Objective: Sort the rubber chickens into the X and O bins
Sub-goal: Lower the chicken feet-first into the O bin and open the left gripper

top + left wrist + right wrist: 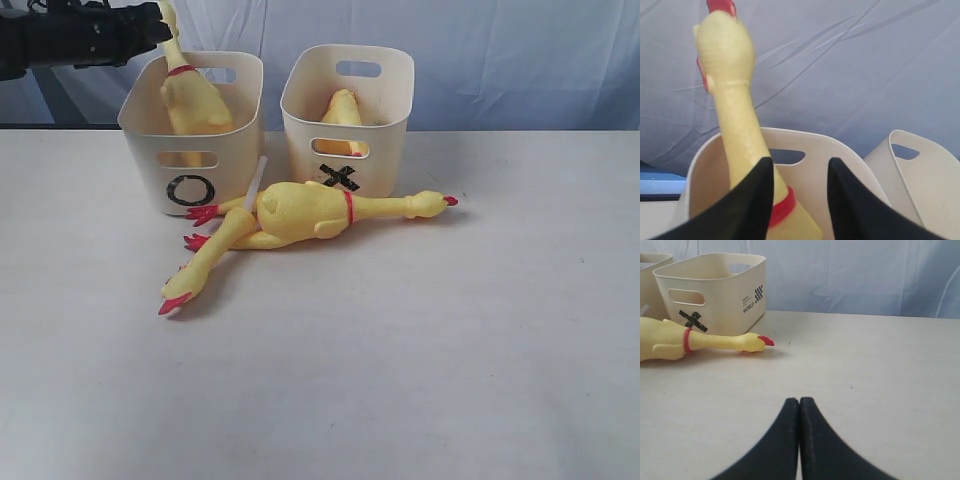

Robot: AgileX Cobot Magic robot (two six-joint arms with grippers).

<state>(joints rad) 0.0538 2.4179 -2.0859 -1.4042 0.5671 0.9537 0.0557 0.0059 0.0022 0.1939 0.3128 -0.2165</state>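
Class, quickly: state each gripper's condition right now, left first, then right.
Left gripper: open; the chicken has its neck against one finger.
Right gripper: shut, holding nothing.

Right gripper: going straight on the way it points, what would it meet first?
The way looks free over the table, as far as shown; the lying chicken's head and X bin sit aside.
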